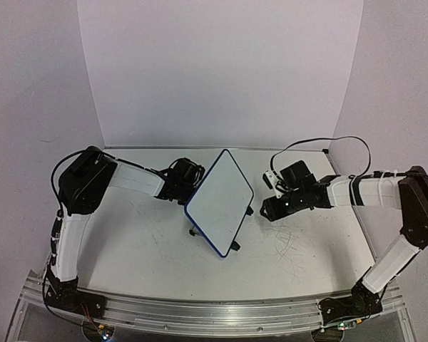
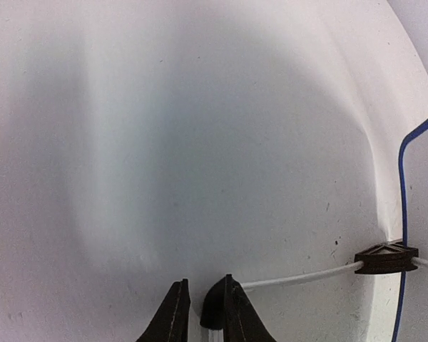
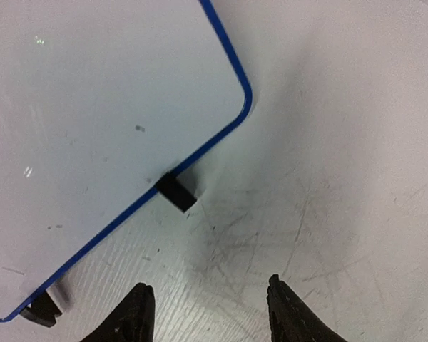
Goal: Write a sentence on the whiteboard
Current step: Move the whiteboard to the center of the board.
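Observation:
The whiteboard [image 1: 220,203] stands tilted on the table's middle, blue-rimmed, on black clip feet [image 3: 177,192]. Its face [image 3: 93,107] is blank; the sentence is not in view. My left gripper [image 2: 202,285] is behind the board, partly hidden in the top view. Its jaws are nearly together on the white wire stand [image 2: 299,276], which runs right to a black clip [image 2: 385,258] beside the blue rim [image 2: 402,199]. My right gripper [image 3: 210,288] hangs open over the bare table just right of the board's right-hand corner, holding nothing; it also shows in the top view [image 1: 265,206].
The tabletop [image 3: 328,214] is white and heavily scuffed with dark marks. White backdrop walls [image 1: 221,71] close off the back and sides. A black cable [image 1: 342,140] loops above the right arm. A metal rail [image 1: 221,313] runs along the near edge.

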